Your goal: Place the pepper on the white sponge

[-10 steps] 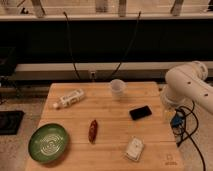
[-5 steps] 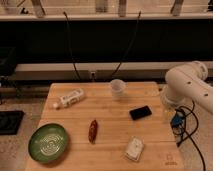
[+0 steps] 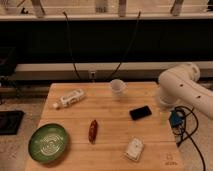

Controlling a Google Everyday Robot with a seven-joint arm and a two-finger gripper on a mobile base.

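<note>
Wooden table [image 3: 112, 122] before me. Far left: white bottle [image 3: 70, 98], lying on its side. Far middle: white cup [image 3: 117, 87], upright. Right of centre: black phone [image 3: 140, 112], flat. Near-left corner: green plate [image 3: 47, 143], ringed ridges. Black cables [image 3: 70, 45] hang behind, meeting near a wall outlet [image 3: 92, 75] (my gripper: in frame).

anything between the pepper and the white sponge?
Nothing: in the camera view only bare table lies between the pepper and the white sponge. The gripper is in view at the end of the arm, at the table's right edge.

Pepper [image 3: 93, 131] near sponge [image 3: 134, 149]; pincer partly hidden.
</note>
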